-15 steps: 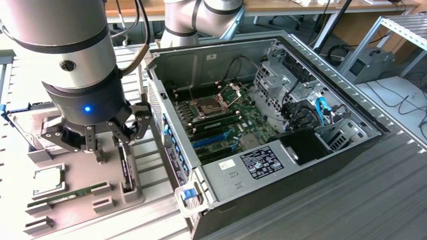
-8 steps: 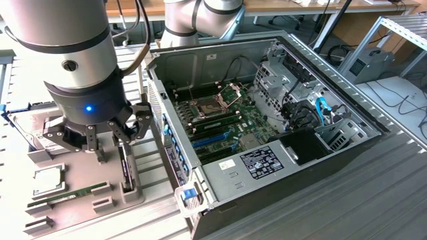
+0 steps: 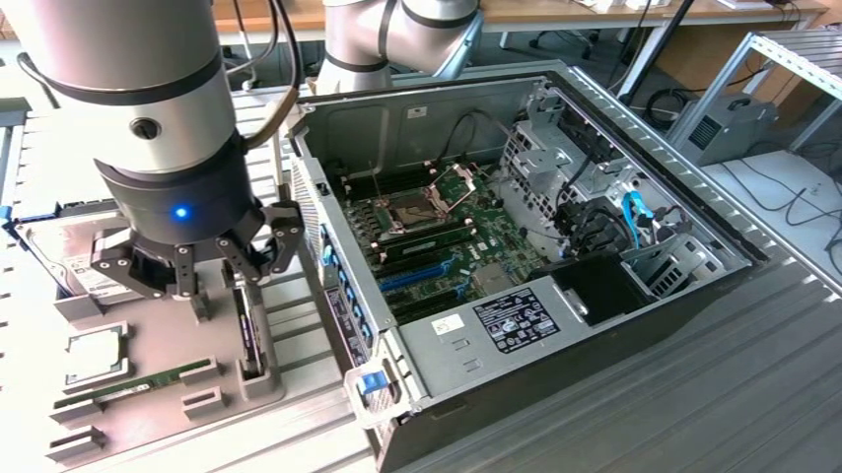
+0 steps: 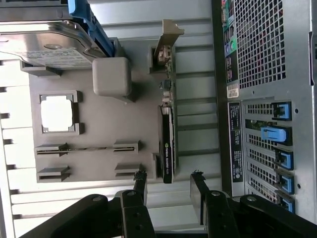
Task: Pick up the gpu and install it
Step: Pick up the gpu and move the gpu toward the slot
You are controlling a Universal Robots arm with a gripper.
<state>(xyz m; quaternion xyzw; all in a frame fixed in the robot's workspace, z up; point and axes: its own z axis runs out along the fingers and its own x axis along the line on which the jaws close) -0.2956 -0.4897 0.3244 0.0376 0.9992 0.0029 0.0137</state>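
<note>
The gpu stands on edge in a slot of the grey holder plate, beside the open computer case. In the wrist view the gpu appears as a thin black and green card, with its silver end bracket at the end far from the gripper. My gripper hangs just above the card's near end. Its black fingers are spread apart with nothing between them. In the wrist view the gripper lines up with the card's length, one finger to each side of its line.
On the holder plate also lie a silver hard drive, a square processor and a green memory stick. Inside the case, the motherboard shows blue expansion slots. The case's rear panel runs close alongside the card.
</note>
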